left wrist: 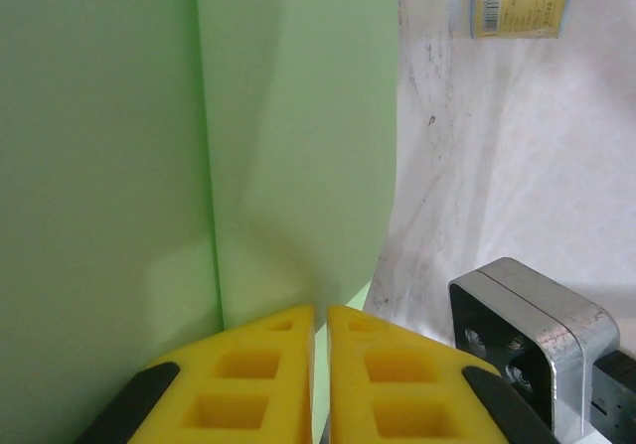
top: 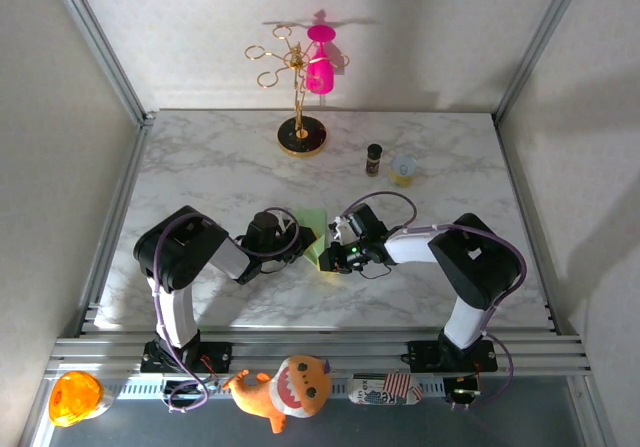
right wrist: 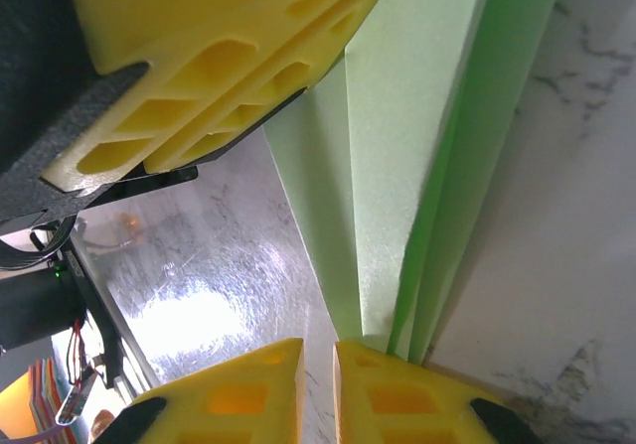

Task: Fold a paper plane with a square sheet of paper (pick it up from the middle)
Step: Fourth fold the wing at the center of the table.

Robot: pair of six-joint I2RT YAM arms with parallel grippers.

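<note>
The green paper is folded into layers, in the middle of the marble table. The left claw is slightly open beside one edge. The right claw is slightly open at another edge

On the marble table the left gripper and right gripper meet at the green paper; farther back stands a gold rack holding a pink glass; right of it, a dark bottle beside a cup.

paper plane: pale grn | table: wht marble (grey veins)
</note>
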